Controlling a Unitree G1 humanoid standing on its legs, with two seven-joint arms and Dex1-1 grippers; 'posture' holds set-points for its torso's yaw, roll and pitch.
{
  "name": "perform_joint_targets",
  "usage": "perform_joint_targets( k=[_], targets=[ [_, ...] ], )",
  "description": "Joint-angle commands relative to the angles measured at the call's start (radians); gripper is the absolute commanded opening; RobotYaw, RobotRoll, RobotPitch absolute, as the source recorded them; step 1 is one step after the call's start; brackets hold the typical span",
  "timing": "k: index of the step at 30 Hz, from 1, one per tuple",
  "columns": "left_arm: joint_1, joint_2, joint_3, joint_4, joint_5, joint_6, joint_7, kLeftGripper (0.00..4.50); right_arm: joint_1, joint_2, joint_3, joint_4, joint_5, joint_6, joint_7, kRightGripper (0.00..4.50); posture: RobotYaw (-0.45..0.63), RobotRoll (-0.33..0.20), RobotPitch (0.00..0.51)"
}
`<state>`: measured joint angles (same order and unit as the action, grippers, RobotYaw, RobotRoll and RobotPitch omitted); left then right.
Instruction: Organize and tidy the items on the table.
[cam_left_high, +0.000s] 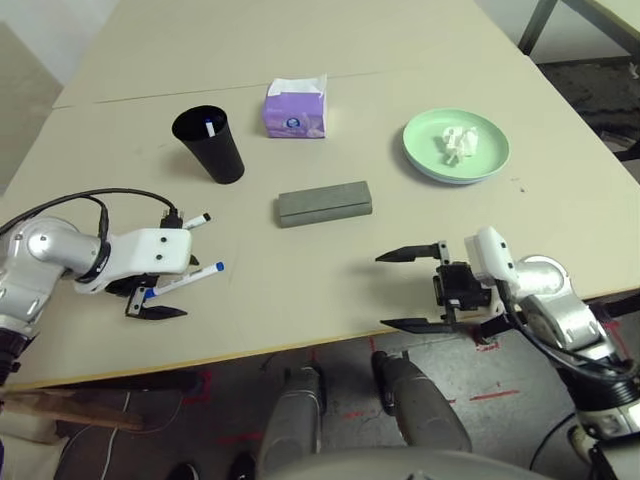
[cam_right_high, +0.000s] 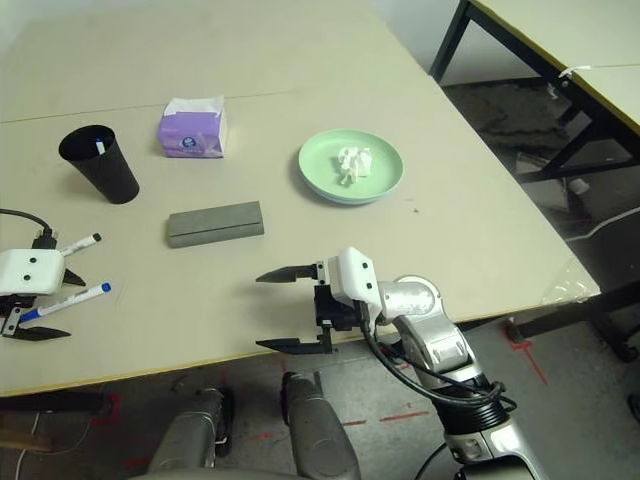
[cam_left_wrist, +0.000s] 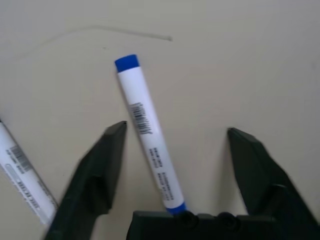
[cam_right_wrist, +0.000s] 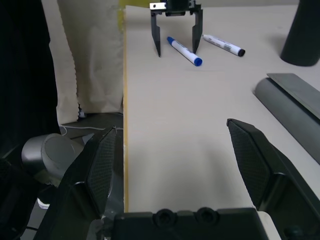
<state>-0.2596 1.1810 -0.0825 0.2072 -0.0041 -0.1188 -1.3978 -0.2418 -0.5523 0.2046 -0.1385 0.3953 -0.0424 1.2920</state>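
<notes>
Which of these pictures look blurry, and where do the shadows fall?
Left wrist view: the black fingers are soft and out of focus, while the blue-capped marker between them is sharper. Right wrist view: the near fingers blur, the far table stays clear. Left eye view: soft, even light, a faint shadow beside the black cup.
</notes>
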Motion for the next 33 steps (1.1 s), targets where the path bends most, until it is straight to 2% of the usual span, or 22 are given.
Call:
perform_joint_targets(
  k=[1,8,15,18,24,29,31,33],
  targets=[
    [-0.007,-0.035,-0.012,0.02,0.005,0.017,0.027,2.57,-0.002,-0.003,0.004,-0.016,0.003,0.008,-0.002,4.5,-0.18,0.0,0.223],
    [-0.029,-0.046,-0.008,0.025,0.003,0.027,0.015,0.28,-0.004,-0.001,0.003,-0.023,0.004,0.013,-0.011,4.5,-0.18,0.0,0.217],
    [-0.036,-0.051,0.0,0.016,-0.016,0.037,0.007,0.26,0.012,-0.011,-0.002,-0.032,0.006,0.018,-0.017,4.5,-0.17,0.0,0.216],
    [-0.038,-0.045,0.024,-0.003,-0.057,0.081,-0.012,0.26,0.017,-0.016,-0.005,-0.034,0.007,0.018,-0.017,4.5,-0.17,0.0,0.216],
    [-0.057,-0.017,0.115,-0.052,-0.2,0.215,-0.054,0.26,0.017,-0.021,-0.008,-0.029,0.008,0.021,-0.017,4.5,-0.16,0.0,0.211],
    [-0.059,0.047,0.197,-0.077,-0.315,0.318,-0.137,0.26,0.002,-0.021,-0.011,-0.008,0.009,0.02,-0.01,4.5,-0.14,0.0,0.209],
    [-0.09,0.058,0.232,-0.087,-0.389,0.403,-0.163,0.26,-0.006,-0.019,-0.011,0.002,0.008,0.017,-0.007,4.5,-0.13,0.0,0.206],
    [-0.185,0.038,0.286,-0.1,-0.527,0.577,-0.141,0.26,-0.013,-0.016,-0.009,0.015,0.005,0.01,-0.003,4.5,-0.13,0.0,0.204]
  ],
)
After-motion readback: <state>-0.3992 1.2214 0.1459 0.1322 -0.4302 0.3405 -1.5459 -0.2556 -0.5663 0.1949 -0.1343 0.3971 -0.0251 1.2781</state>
